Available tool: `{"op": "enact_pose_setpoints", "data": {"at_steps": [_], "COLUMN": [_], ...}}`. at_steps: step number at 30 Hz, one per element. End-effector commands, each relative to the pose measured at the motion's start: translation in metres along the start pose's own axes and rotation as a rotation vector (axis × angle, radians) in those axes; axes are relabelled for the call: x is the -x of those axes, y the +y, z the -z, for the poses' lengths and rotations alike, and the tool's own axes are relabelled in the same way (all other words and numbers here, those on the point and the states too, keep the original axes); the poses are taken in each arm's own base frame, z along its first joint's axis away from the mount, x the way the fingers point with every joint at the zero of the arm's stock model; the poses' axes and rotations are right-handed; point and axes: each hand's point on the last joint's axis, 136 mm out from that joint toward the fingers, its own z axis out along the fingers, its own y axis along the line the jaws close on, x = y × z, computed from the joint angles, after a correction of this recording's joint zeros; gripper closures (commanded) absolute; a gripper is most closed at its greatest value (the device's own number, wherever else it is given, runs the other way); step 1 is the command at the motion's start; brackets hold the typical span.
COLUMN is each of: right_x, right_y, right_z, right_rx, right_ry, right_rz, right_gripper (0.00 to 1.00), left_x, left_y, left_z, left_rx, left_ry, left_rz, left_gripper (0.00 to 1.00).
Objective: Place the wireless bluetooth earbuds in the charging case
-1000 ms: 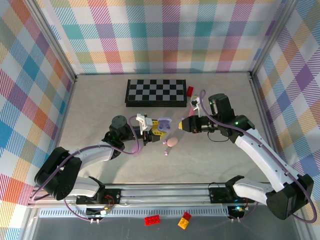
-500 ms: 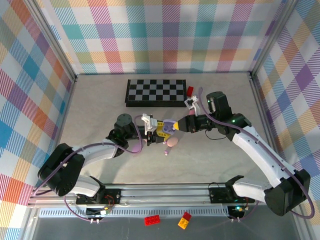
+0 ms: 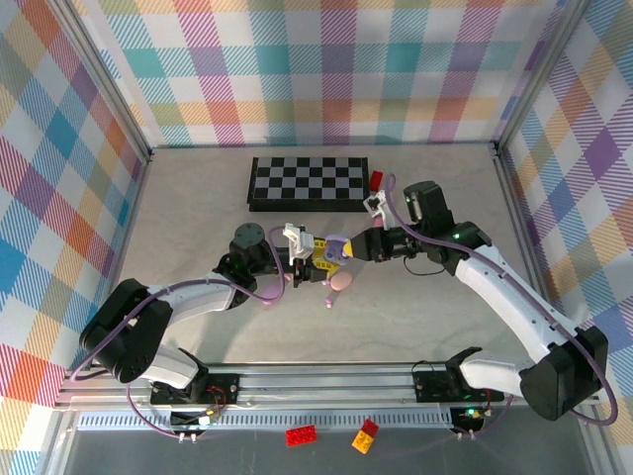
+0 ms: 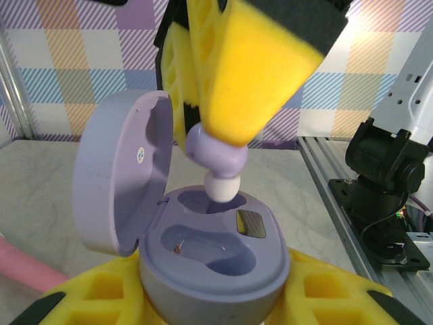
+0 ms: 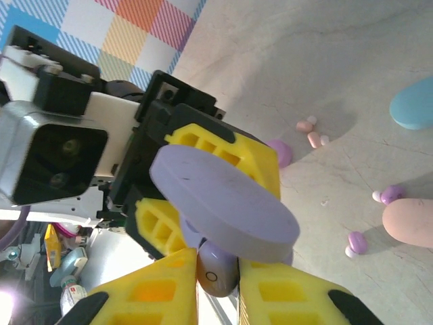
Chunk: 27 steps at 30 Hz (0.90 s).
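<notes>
On the left, the left gripper [image 3: 315,257] is clamped around the lilac charging case [image 4: 216,265], lid open, held above the middle of the table [image 3: 198,203]. From the right, the right gripper [image 5: 216,284] pinches a lilac earbud [image 4: 218,153], its white tip at the mouth of the case's right-hand socket.

My remote robot-lab cell: plaid walls [image 3: 326,69], aluminium corner posts [image 3: 109,84], mounting rail [image 3: 326,379] along the near table [image 3: 188,208] edge.

Pastel plaid walls [image 3: 326,69] around a pale marbled tabletop [image 3: 198,198].
</notes>
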Motion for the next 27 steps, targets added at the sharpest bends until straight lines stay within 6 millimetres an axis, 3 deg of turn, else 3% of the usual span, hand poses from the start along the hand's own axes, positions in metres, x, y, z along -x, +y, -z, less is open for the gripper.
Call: {"op": "enact_pose_setpoints", "data": {"at_steps": [1, 12, 14, 18, 23, 27], "right_x": [-0.002, -0.006, -0.006, 0.002, 0.009, 0.016], "right_y": [-0.005, -0.011, -0.01, -0.002, 0.007, 0.002], "right_z": [-0.001, -0.001, -0.001, 0.007, 0.022, 0.042], "right_rx": [-0.018, -0.044, -0.039, -0.032, -0.004, 0.006], "right_ry": [0.011, 0.033, 0.033, -0.014, -0.087, -0.202], "right_rz": [0.018, 0.022, 0.019, 0.045, 0.069, 0.08], "right_gripper": [0.83, 0.82, 0.8, 0.64, 0.56, 0.54], "left_x": [0.022, 0.023, 0.023, 0.023, 0.022, 0.019], "left_y": [-0.005, -0.004, -0.004, -0.004, -0.003, 0.003], "left_z": [-0.002, -0.003, -0.003, -0.003, -0.001, 0.004], "left_rx": [-0.031, -0.031, -0.033, -0.025, -0.013, 0.02], "left_ry": [-0.049, -0.05, -0.051, -0.053, -0.056, -0.053], "left_rz": [-0.055, -0.054, -0.055, -0.049, -0.044, -0.037], "left_gripper": [0.71, 0.71, 0.71, 0.71, 0.71, 0.71]}}
